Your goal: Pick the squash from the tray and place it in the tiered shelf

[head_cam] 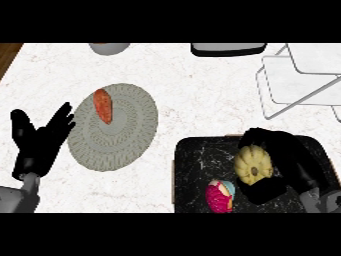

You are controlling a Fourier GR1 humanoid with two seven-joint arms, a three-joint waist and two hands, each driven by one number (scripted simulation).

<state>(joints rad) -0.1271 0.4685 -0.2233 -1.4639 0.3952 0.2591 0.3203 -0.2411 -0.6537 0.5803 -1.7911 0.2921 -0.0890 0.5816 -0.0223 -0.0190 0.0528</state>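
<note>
Left hand [40,140]: open, resting, near left. Tray [199,160]: near right, with the squash [250,166] over it, pale yellow, round, ribbed. Right hand [287,160]: fingers curled round the squash. Judged stiff, fairly heavy, smooth-skinned; best held across the ribbed flanks. Tiered shelf [313,95]: far right.

The left robot hand [41,142] rested open, its fingers straight and spread, pointing up and away from the grey left forearm [10,198]. The right robot hand [291,162] was curled round the squash [252,166], fingers over its far side and thumb under its near side, with the grey right forearm [334,200] just behind.
</note>
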